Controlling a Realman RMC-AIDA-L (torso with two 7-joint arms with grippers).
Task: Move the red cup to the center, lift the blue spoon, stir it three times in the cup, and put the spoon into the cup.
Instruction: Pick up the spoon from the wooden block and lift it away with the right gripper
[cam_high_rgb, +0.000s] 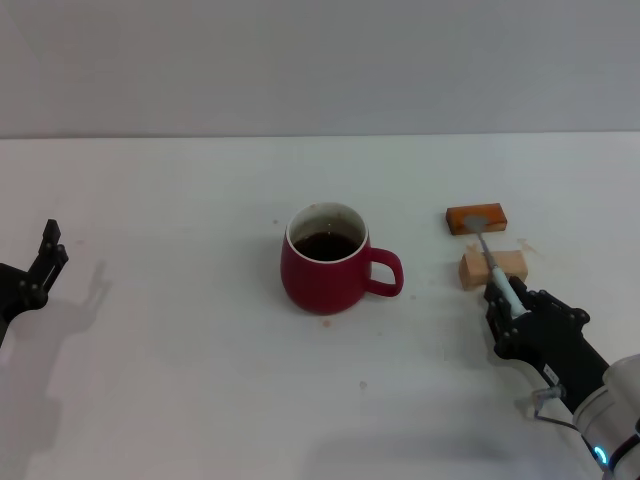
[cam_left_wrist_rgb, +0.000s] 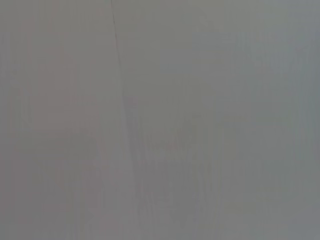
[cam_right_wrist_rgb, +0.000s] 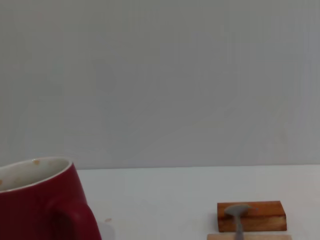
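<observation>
The red cup (cam_high_rgb: 325, 262) stands upright near the middle of the white table with dark liquid inside and its handle toward the right; its rim and handle show in the right wrist view (cam_right_wrist_rgb: 40, 205). The blue spoon (cam_high_rgb: 493, 262) lies across two small blocks, its grey bowl (cam_right_wrist_rgb: 237, 210) on the orange-brown one. My right gripper (cam_high_rgb: 510, 306) is at the near end of the pale handle, closing on it. My left gripper (cam_high_rgb: 48, 250) is parked open at the far left edge, well away from the cup.
An orange-brown block (cam_high_rgb: 476, 218) and a pale wooden block (cam_high_rgb: 492, 268) sit right of the cup and hold up the spoon. A few small stains dot the table (cam_high_rgb: 180, 350) around the mug. The left wrist view shows only a blank grey surface.
</observation>
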